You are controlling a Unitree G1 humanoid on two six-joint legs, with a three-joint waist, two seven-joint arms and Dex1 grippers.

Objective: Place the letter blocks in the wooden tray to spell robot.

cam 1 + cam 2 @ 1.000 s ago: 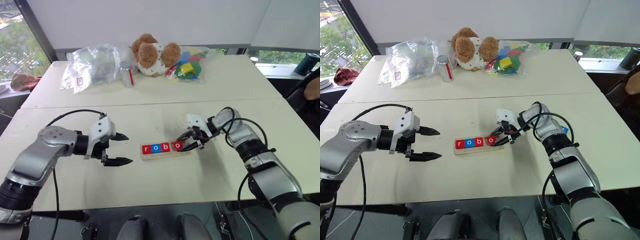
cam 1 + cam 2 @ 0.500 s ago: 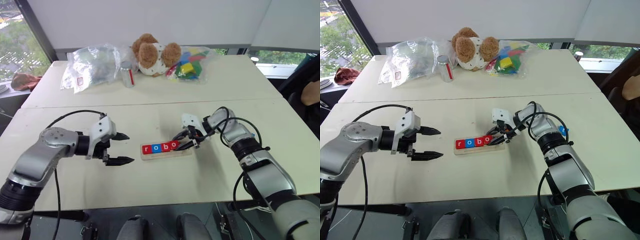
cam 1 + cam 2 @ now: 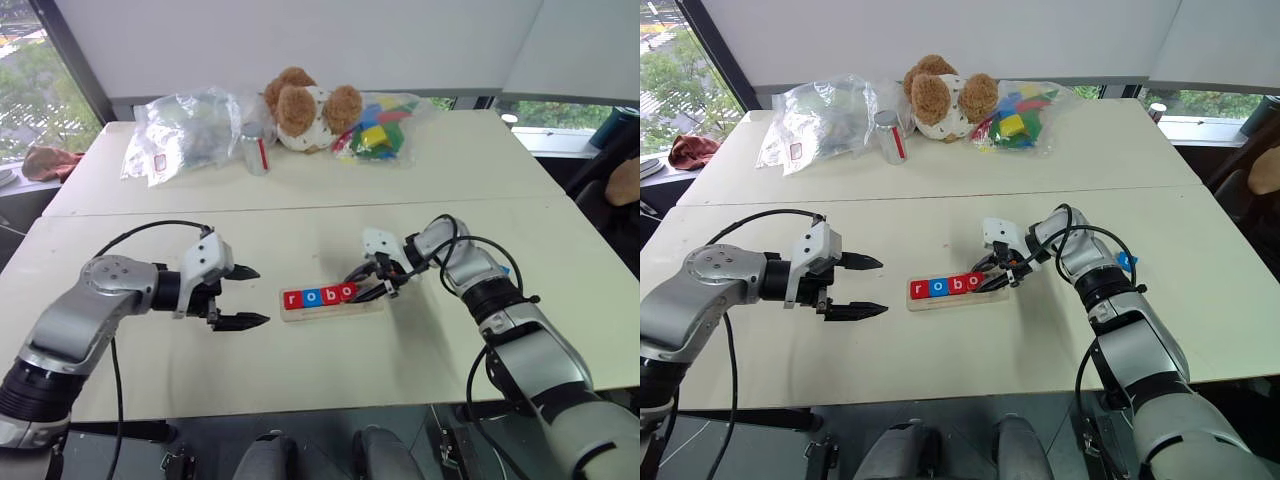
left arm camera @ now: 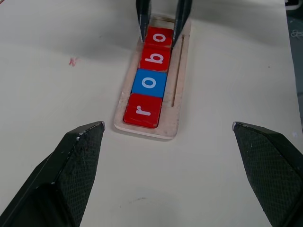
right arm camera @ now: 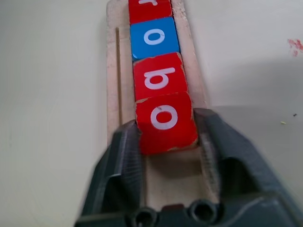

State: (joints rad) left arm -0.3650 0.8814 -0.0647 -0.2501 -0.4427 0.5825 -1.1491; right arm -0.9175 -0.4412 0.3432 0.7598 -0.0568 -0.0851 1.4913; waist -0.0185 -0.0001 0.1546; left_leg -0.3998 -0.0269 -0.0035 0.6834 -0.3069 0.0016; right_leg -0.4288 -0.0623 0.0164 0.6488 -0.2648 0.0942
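At the tray's right end | my right gripper (image 5: 165,137) has just slackened around the fourth block (image 5: 164,120), now seated in the wooden tray (image 4: 176,90) | "robo" done, t remains | left gripper (image 3: 238,297) spread, idle.

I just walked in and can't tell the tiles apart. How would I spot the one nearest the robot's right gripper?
Find the pale wooden tray in the middle of the near table. Four lettered tiles sit in it. Yours is the red "o" tile at the row's end, between the right gripper's fingers; the other "o" is blue.
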